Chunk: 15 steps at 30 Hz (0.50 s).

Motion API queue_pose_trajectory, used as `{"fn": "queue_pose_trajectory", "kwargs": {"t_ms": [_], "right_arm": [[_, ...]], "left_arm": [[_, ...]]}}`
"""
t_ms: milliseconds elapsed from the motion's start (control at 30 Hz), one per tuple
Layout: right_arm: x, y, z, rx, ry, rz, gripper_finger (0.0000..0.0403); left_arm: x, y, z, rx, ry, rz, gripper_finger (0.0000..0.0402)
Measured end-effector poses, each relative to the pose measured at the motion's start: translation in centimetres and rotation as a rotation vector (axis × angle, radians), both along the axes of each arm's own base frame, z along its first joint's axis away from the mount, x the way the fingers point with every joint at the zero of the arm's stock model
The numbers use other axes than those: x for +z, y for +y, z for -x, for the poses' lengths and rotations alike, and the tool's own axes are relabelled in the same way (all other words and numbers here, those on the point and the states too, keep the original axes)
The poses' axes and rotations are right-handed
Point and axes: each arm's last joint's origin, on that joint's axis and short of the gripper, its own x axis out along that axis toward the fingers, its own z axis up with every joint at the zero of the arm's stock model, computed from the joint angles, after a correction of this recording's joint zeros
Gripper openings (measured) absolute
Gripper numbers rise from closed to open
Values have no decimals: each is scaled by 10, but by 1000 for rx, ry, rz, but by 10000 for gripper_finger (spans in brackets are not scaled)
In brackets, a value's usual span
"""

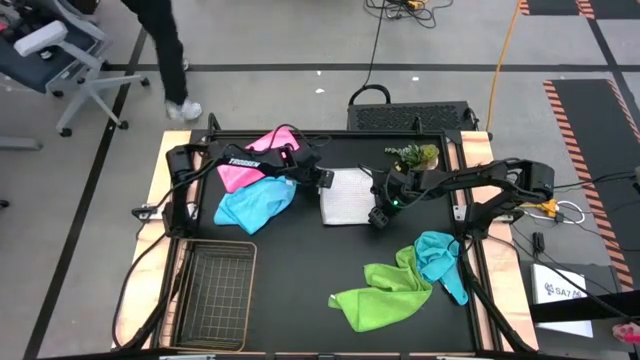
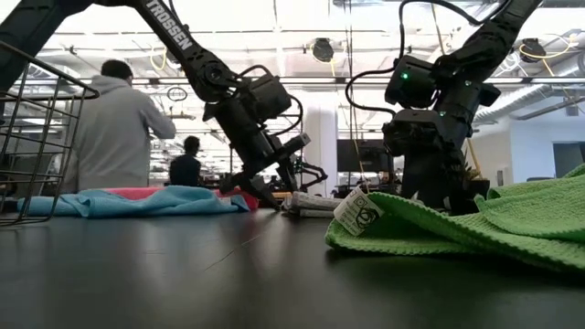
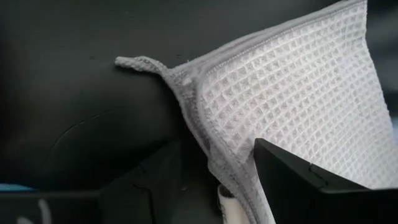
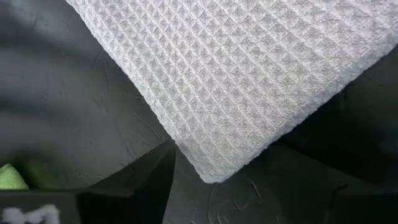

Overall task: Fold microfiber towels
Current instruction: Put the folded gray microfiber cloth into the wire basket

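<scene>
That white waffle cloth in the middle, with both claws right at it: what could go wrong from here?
1. The left claw sits at the edge of the white waffle cloth with a finger over it; pulling away might drag the fold open.
2. The right claw is open at the cloth's corner and could snag it.
3. The pink towel and blue towel lie under the left arm, which could catch them.

The black tabletop point(image 1: 300, 270) carries a folded grey-white towel point(image 1: 347, 197) between both tools, pink point(image 1: 262, 152) and light blue point(image 1: 252, 206) towels beside the left tool point(image 1: 325, 180), lime green point(image 1: 385, 296) and teal point(image 1: 440, 258) towels near the right tool point(image 1: 378, 217), a wire mesh basket point(image 1: 215, 290) and a potted plant point(image 1: 415, 156).
</scene>
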Motion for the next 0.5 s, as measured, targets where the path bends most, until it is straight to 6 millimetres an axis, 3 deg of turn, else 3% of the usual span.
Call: {"fn": "queue_pose_trajectory", "kwargs": {"t_ms": [500], "right_arm": [[1, -1, -3, -3, -34, 21, 240]], "left_arm": [[-1, 9, -4, 17, -66, -36, 205]]}}
